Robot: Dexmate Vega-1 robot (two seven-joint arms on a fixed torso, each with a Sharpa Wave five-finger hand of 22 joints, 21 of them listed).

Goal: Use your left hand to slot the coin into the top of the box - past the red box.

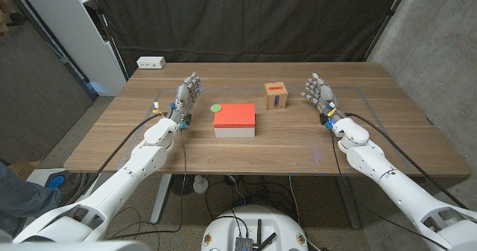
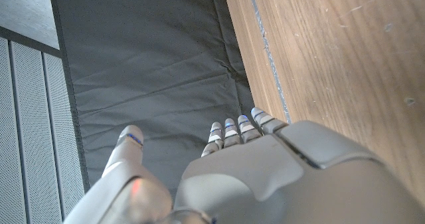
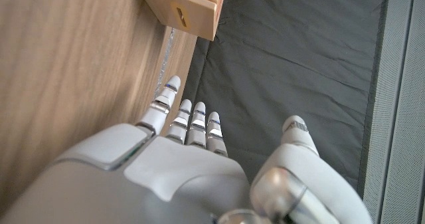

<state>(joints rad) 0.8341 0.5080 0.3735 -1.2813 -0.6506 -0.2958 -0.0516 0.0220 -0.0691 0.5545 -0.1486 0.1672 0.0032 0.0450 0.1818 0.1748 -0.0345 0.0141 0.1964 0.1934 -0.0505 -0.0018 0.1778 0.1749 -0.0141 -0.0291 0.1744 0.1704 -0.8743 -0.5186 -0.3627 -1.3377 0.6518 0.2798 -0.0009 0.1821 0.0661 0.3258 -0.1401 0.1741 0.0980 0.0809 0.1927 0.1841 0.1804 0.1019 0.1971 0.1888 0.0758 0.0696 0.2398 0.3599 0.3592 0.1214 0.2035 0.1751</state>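
Standing with fingers spread and nothing held, the left hand (image 1: pixel 187 96) sits left of centre in the head view — the green coin (image 1: pixel 216 108) lies just to its right on the table (image 1: pixel 298 150), beside the red box (image 1: pixel 235 116). Further right, the slotted wooden box (image 1: pixel 275 96) stands near the right hand (image 1: pixel 319 91), also spread and empty.
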